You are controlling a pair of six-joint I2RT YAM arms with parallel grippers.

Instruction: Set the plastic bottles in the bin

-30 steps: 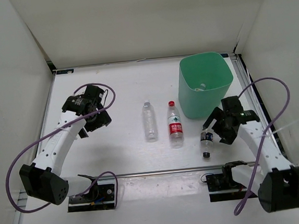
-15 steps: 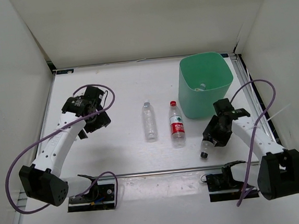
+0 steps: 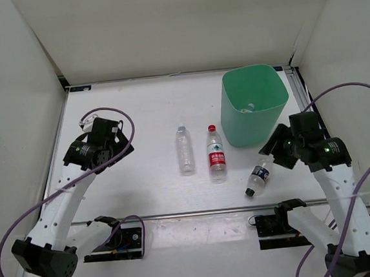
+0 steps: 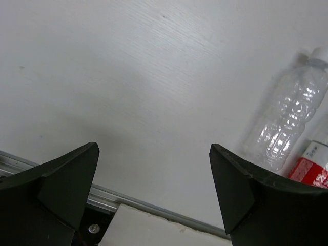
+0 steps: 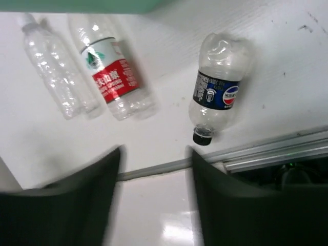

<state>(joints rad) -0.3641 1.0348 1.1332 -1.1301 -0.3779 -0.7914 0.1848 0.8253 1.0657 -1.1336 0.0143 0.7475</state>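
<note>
The mint-green bin [image 3: 241, 128] stands at the back right, with one small bottle [image 3: 249, 107] showing inside it. Its edge shows in the right wrist view [image 5: 77, 5]. A plain clear bottle [image 3: 185, 150], a red-labelled bottle [image 3: 217, 154] and a short dark-labelled bottle [image 3: 258, 178] lie on the table. My right gripper [image 3: 275, 150] is open and empty, raised just right of the dark-labelled bottle [image 5: 218, 95]. The wrist view [image 5: 155, 154] also shows the red-labelled bottle [image 5: 110, 77] and the plain one [image 5: 56, 87]. My left gripper [image 3: 116, 150] is open and empty at the left [image 4: 154, 154], the plain bottle [image 4: 287, 123] to its right.
White walls enclose the table on three sides. A metal rail [image 3: 191, 213] runs along the near edge, with the arm bases on its near side. A purple cable [image 3: 368, 161] loops beside each arm.
My right gripper has lifted off the dark-labelled bottle and drawn back to the right; the bottle now lies tilted, shifted slightly left. My left gripper has turned a little, staying about where it was.
</note>
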